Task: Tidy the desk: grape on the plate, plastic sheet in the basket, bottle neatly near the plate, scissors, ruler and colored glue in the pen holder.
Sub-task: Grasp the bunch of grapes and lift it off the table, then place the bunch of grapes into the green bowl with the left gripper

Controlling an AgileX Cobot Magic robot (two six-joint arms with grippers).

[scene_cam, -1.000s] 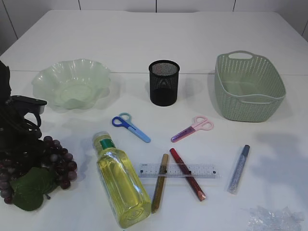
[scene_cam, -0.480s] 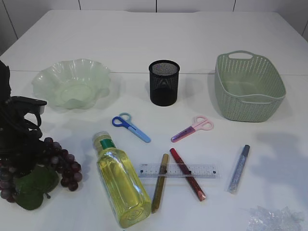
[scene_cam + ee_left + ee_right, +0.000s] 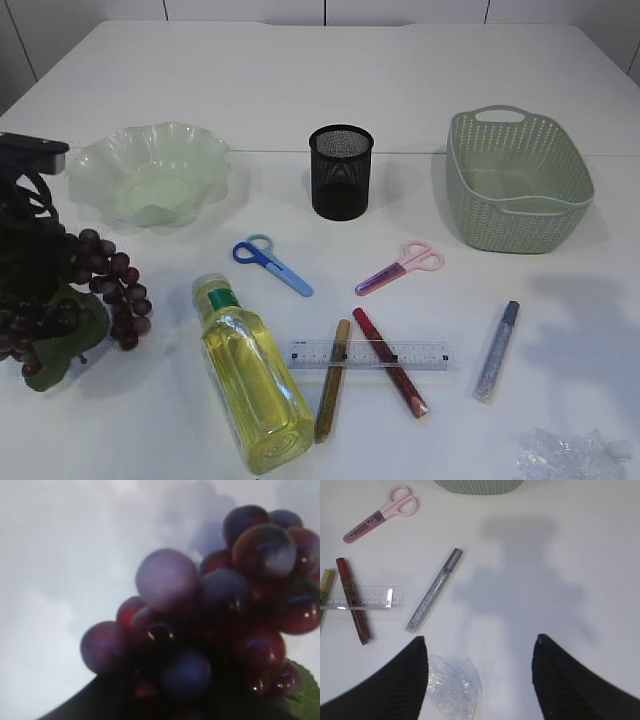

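My left gripper (image 3: 165,700) is shut on the grape (image 3: 95,290), a dark purple bunch with a green leaf that hangs just off the desk (image 3: 300,80) at the left. The bunch covers the right and lower part of the left wrist view. The ruffled green plate (image 3: 150,175) stands behind it. The bottle (image 3: 255,385) lies on its side. Blue scissors (image 3: 272,264), pink scissors (image 3: 400,268), the ruler (image 3: 430,355) and gold (image 3: 332,380), red (image 3: 392,365) and silver glue (image 3: 497,350) lie in front of the pen holder (image 3: 341,172). My right gripper (image 3: 480,639) is open above the desk, with the plastic sheet (image 3: 452,687) by its left finger.
The pale green basket (image 3: 515,180) stands at the back right. The gold and red glue sticks cross the ruler. The plastic sheet (image 3: 565,455) sits at the front right corner, close to the desk's edge.
My left gripper closed on the grape and lifted the bunch off the desk, up and slightly back toward the plate. Nothing else has moved.
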